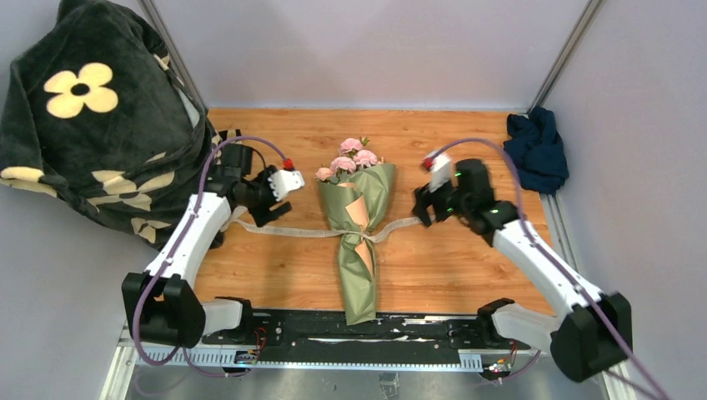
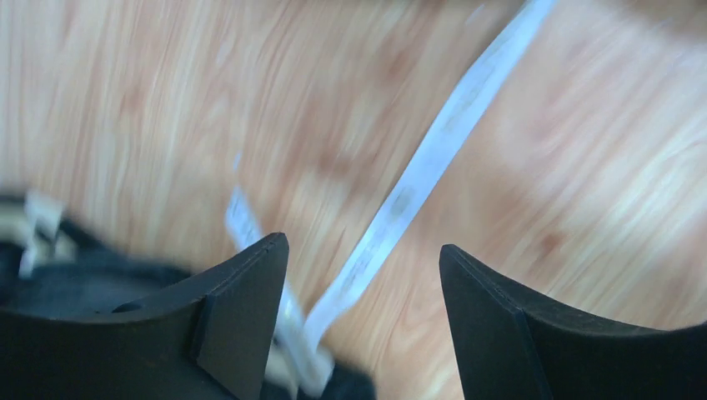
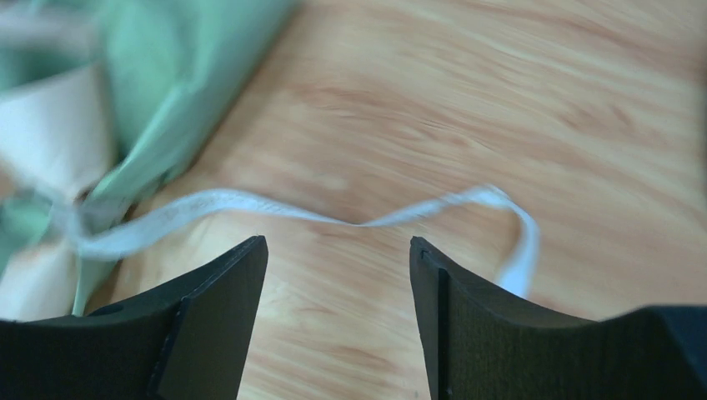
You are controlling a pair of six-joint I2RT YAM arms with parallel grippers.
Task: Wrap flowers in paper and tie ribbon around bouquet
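The bouquet [image 1: 357, 242] lies mid-table, with the pink flowers [image 1: 348, 158] at its far end and the olive-green paper [image 1: 360, 283] tapering toward me, its tan inner face showing. The cream ribbon [image 1: 363, 237] is wound around the cone's waist. Its two ends trail left and right across the wood. My left gripper [image 1: 269, 213] hangs open over the left end. In the left wrist view the ribbon [image 2: 417, 175] runs loose between the spread fingers of the left gripper [image 2: 364, 250]. My right gripper [image 1: 422, 212] is open too. The ribbon's right end [image 3: 333, 218] lies below the right gripper [image 3: 338, 246], away from the paper [image 3: 192, 83].
A black blanket with cream flower prints [image 1: 92, 125] is heaped at the far left, close to the left arm. A dark navy cloth [image 1: 538, 150] sits in the far right corner. A black rail [image 1: 417, 329] with the arm bases runs along the near edge.
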